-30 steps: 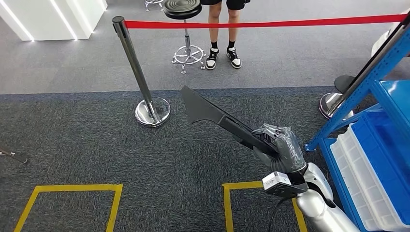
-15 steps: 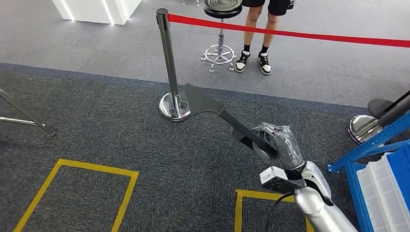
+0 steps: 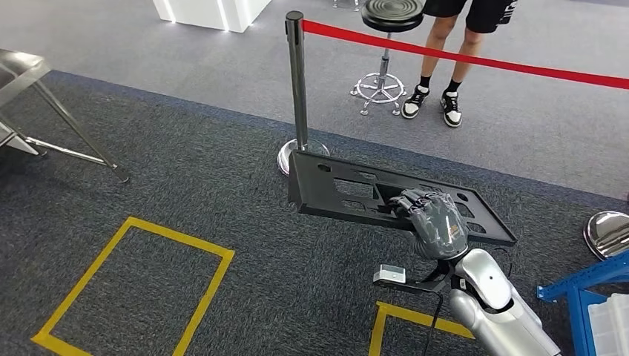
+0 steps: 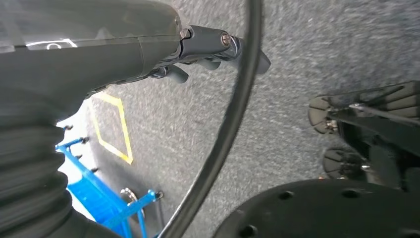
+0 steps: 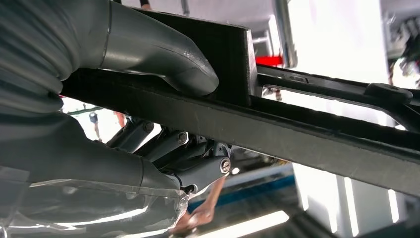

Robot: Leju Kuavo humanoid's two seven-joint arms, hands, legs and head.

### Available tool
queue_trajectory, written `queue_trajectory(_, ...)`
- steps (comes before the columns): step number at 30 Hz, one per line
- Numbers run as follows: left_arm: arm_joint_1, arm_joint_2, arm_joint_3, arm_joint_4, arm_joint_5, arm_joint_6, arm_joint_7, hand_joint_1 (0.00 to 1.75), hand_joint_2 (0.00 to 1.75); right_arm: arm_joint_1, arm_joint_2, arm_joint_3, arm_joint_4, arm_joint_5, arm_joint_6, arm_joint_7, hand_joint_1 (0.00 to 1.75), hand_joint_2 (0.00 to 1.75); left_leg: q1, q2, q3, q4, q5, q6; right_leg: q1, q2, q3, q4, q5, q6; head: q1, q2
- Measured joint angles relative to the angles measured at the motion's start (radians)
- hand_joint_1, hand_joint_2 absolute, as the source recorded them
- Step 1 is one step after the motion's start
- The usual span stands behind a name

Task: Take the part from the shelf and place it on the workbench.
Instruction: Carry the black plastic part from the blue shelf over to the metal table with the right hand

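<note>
While the head view looks down at the grey carpet floor [image 3: 185, 185], the right robot hand [image 3: 434, 221] grips the flat black plastic panel with cut-outs [image 3: 348, 191], held level above it. From the left wrist, the left robot hand [image 4: 208, 54] hangs with nothing in it, its fingers only partly seen. From the right wrist, the thumb [image 5: 163, 54] clamps the panel's rib; held near its middle, the long panel could twist loose or clip the chrome barrier post [image 3: 298, 89].

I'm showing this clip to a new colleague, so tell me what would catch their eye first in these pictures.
First, the flat black part with cut-outs, gripped by the right hand and held out over the dark carpet in the middle of the head view. Behind it a red rope runs from a black post, with a person's legs and a stool beyond. Yellow tape squares mark the floor lower left.
</note>
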Motion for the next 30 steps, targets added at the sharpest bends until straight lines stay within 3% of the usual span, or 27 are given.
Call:
queue_trajectory(2,0.002,0.000,-0.004,-0.001,0.001,0.000,0.001,0.00,1.75,-0.003,-0.004,0.008,0.013,0.007,-0.003,0.002,1.75,1.75,-0.004,0.012,0.055,-0.103,0.061,0.011,0.003,-0.023,0.006,0.000,-0.004,0.001,0.000,0.000)
queue_trajectory(4,0.003,0.000,-0.009,-0.002,0.002,-0.001,0.001,0.00,1.75,-0.013,-0.011,0.019,0.023,0.035,-0.014,0.009,1.75,1.75,-0.018,0.053,0.125,-0.238,0.107,0.027,0.005,-0.042,0.012,-0.002,-0.009,0.005,0.000,0.000)
queue_trajectory(6,0.002,0.001,-0.012,-0.003,0.004,-0.001,0.001,0.00,1.75,-0.029,-0.021,0.038,0.035,0.086,-0.029,0.024,1.75,1.75,-0.032,0.072,0.146,-0.290,0.110,0.039,0.006,-0.062,0.016,-0.005,-0.012,0.013,0.000,0.000)
queue_trajectory(8,0.003,0.002,-0.014,-0.004,0.005,-0.001,0.001,0.00,1.75,-0.046,-0.031,0.063,0.047,0.128,-0.039,0.036,1.75,1.75,-0.032,0.051,0.150,-0.305,0.116,0.048,0.005,-0.077,0.022,-0.009,-0.015,0.023,0.000,0.000)
queue_trajectory(10,0.005,0.001,-0.017,-0.007,0.005,-0.001,0.002,0.00,1.75,-0.059,-0.041,0.084,0.058,0.148,-0.046,0.039,1.75,1.75,-0.025,0.030,0.165,-0.327,0.127,0.056,0.003,-0.045,0.018,0.014,-0.032,0.031,0.000,0.000)
queue_trajectory(12,0.004,0.001,-0.021,-0.011,0.007,-0.001,0.003,0.00,1.75,-0.067,-0.056,0.100,0.072,0.157,-0.056,0.042,1.75,1.75,-0.022,0.009,0.173,-0.336,0.132,0.063,0.001,0.017,-0.031,0.115,-0.083,0.035,0.000,0.000)
queue_trajectory(14,0.003,0.001,-0.025,-0.014,0.010,-0.001,0.004,0.00,1.75,-0.070,-0.068,0.114,0.089,0.161,-0.061,0.045,1.75,1.75,-0.021,-0.017,0.174,-0.334,0.130,0.066,0.000,0.044,-0.100,0.233,-0.126,0.038,0.000,0.000)
queue_trajectory(15,0.003,0.001,-0.028,-0.015,0.011,-0.002,0.004,0.00,1.75,-0.071,-0.071,0.122,0.097,0.162,-0.060,0.045,1.75,1.75,-0.021,-0.031,0.175,-0.331,0.128,0.066,-0.002,0.046,-0.119,0.255,-0.122,0.040,0.000,0.000)
queue_trajectory(16,0.004,0.001,-0.031,-0.017,0.013,-0.002,0.004,0.00,1.75,-0.074,-0.073,0.130,0.103,0.163,-0.060,0.045,1.75,1.75,-0.020,-0.045,0.175,-0.327,0.126,0.064,-0.004,0.047,-0.117,0.238,-0.097,0.043,0.000,0.000)
queue_trajectory(17,0.005,0.001,-0.034,-0.019,0.015,-0.002,0.004,0.00,1.75,-0.078,-0.074,0.139,0.109,0.163,-0.060,0.046,1.75,1.75,-0.018,-0.059,0.175,-0.319,0.121,0.060,-0.009,0.051,-0.098,0.187,-0.056,0.047,0.000,0.000)
queue_trajectory(19,0.006,0.002,-0.037,-0.023,0.018,0.003,-0.005,0.00,1.75,-0.095,-0.078,0.156,0.118,0.165,-0.061,0.050,1.75,1.75,-0.016,-0.083,0.169,-0.296,0.108,0.049,-0.020,0.091,-0.046,0.068,0.000,0.053,0.001,0.000)
queue_trajectory(21,0.003,0.004,-0.039,-0.027,0.022,0.019,-0.029,0.00,1.75,-0.115,-0.082,0.172,0.122,0.169,-0.060,0.059,1.75,1.75,-0.014,-0.102,0.153,-0.279,0.101,0.038,-0.022,0.123,-0.028,0.024,0.004,0.051,0.000,0.000)
queue_trajectory(23,0.000,0.004,-0.039,-0.030,0.028,0.042,-0.052,0.00,1.75,-0.140,-0.084,0.185,0.116,0.171,-0.047,0.070,1.75,1.75,-0.011,-0.121,0.142,-0.276,0.102,0.030,-0.020,0.109,-0.030,0.022,0.003,0.038,0.000,0.000)
queue_trajectory(24,0.000,0.004,-0.040,-0.031,0.032,0.050,-0.059,0.00,1.75,-0.154,-0.084,0.191,0.111,0.170,-0.038,0.073,1.75,1.75,-0.011,-0.116,0.139,-0.271,0.099,0.026,-0.020,0.098,-0.027,0.020,0.003,0.031,0.000,0.000)
queue_trajectory(26,-0.005,0.003,-0.040,-0.033,0.037,0.058,-0.067,0.00,1.75,-0.181,-0.084,0.200,0.102,0.166,-0.023,0.076,1.75,1.75,-0.011,-0.070,0.115,-0.218,0.070,0.017,-0.019,0.073,-0.020,0.016,0.002,0.018,-0.001,0.000)
queue_trajectory(28,-0.010,0.002,-0.040,-0.035,0.042,0.058,-0.070,0.00,1.75,-0.201,-0.084,0.208,0.098,0.163,-0.013,0.077,1.75,1.75,-0.009,-0.019,0.056,-0.100,0.016,0.009,-0.012,0.048,-0.014,0.015,-0.002,0.009,-0.001,0.000)
queue_trajectory(30,-0.011,0.003,-0.042,-0.036,0.046,0.055,-0.072,0.00,1.75,-0.218,-0.084,0.220,0.098,0.160,-0.004,0.075,1.75,1.75,-0.007,-0.007,0.004,-0.006,-0.010,0.008,-0.005,0.023,-0.010,0.015,-0.007,0.006,-0.001,0.000)
